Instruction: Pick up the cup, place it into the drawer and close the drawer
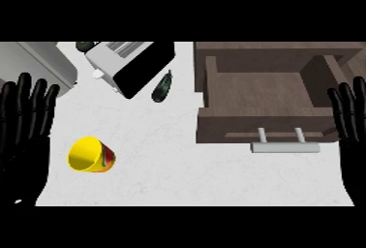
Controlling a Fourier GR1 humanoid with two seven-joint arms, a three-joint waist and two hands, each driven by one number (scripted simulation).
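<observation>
Both hands rested open at the edges.
Cup [91,154] stood beside left hand [25,121]; toaster [129,58] beyond it, drawer [268,92] beside right hand [350,116].

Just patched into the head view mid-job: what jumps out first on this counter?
The yellow cup standing upright at the counter's lower left stands out most, bright against the white top. At right, the brown drawer stands pulled open, its pale handle toward the robot. The open left hand and right hand rest at the view's side edges, holding nothing.
</observation>
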